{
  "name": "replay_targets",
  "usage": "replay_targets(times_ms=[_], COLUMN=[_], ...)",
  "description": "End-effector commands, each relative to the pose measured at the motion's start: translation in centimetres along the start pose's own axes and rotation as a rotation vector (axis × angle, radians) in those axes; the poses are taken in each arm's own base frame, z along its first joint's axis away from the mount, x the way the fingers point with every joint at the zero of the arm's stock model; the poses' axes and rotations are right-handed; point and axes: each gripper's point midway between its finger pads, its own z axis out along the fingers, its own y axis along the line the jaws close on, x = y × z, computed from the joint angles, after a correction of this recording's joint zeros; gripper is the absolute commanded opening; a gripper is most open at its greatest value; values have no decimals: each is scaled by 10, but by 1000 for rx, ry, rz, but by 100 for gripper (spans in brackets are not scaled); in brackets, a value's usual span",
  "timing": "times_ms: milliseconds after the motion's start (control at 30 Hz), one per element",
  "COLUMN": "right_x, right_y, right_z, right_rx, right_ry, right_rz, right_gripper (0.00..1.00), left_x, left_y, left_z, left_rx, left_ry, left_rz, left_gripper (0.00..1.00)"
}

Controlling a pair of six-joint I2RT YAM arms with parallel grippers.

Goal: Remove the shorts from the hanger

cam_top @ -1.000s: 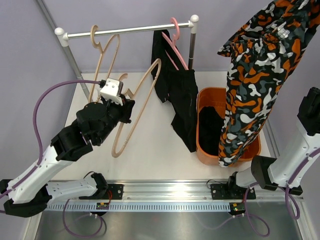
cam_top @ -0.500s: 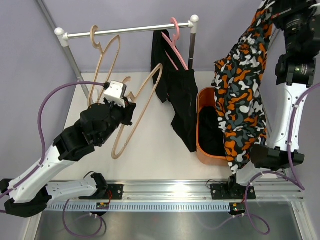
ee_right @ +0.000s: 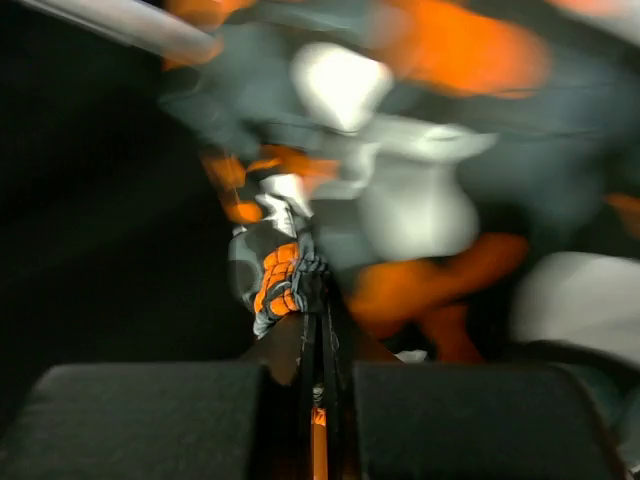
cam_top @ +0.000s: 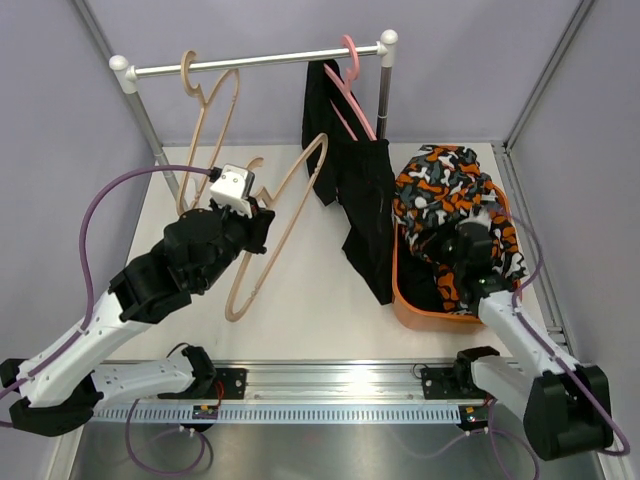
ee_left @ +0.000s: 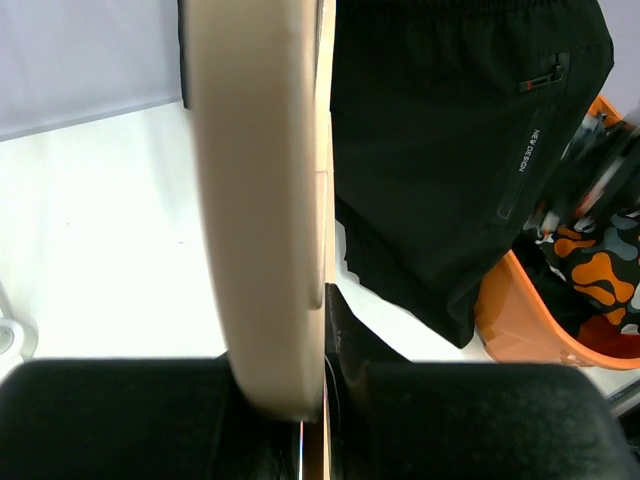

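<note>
Sideways, "NEW DESIGN" on black shorts (ee_left: pixel 440 150), left gripper (ee_left: pixel 290 400) clamping hanger (ee_left: pixel 255 200), patterned shorts (cam_top: pixel 445 185)

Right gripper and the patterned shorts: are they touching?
Touching. The right wrist view shows the right gripper shut on a fold of the patterned shorts, with the cloth pinched between its fingers.

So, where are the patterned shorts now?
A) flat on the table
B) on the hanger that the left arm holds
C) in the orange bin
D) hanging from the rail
C: the patterned shorts lie bunched inside the orange bin, spilling over its rim.
</note>
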Motion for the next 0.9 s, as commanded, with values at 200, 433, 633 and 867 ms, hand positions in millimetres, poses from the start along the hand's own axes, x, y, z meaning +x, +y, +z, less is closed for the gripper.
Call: replay_targets(times_ms=[200,433,633,867], right_x=[93,13,-38,-67], right_y=[-111,-49,16,67], right_z=[-1,-47,-94,-134], right_rx=[190,135,9,-118], right_ry=[10,-172,-258,-302], right_rz=[192,55,-52,-86], right_gripper=[0,45,70,75], left_x=[-28,-34,-38,-64], left_y=[7,21,30,52], left_z=[-6,-4,21,75], left_rx=[-45,-152,-176,-184], left_ry=[-61,-27,68,88], left_rz=[-55,-49,-70,-109], left_gripper=[0,0,0,0])
